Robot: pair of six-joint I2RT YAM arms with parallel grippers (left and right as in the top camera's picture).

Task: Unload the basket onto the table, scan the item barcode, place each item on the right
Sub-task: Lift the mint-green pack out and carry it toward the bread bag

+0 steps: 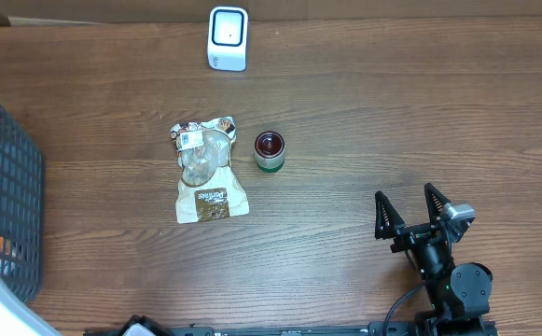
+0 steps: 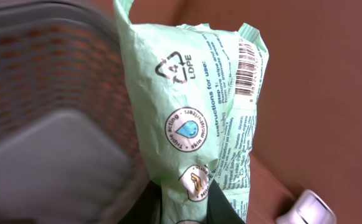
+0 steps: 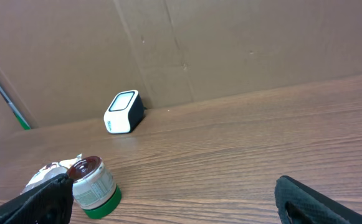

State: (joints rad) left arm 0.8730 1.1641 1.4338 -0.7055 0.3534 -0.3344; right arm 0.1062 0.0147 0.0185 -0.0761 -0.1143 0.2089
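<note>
The green packet (image 2: 193, 118) is pinched at its lower end in the left gripper (image 2: 187, 211), whose dark fingers are nearly closed on the film. It hangs beside the grey mesh basket (image 2: 43, 74) at the left edge of the worktop (image 1: 392, 112). The overhead view does not show the packet itself, so I cannot tell whether it is over the basket or just clear of it.

The barcode (image 2: 250, 68) sits at the packet's upper right edge, on a creased part of the film. Readable print includes a recycling triangle marked "4" and "LDPE", "instructions for use:", and round badges reading "Triple acting" and "skin moisturiser". The smaller text is too fine to read.

I judge the pick to be done and the carry to the scanner (image 1: 228, 38) to be the step in hand. The scanner stands at the far edge, well apart from the packet. The next move calls for crossing the worktop and turning the barcode flat toward the scanner window.

In front of the scanner lie a brown and clear pouch (image 1: 208, 170) and a red-lidded jar (image 1: 270, 151) just beside it. The right gripper (image 1: 404, 192) rests near the near right corner, spread wide and holding nothing
</note>
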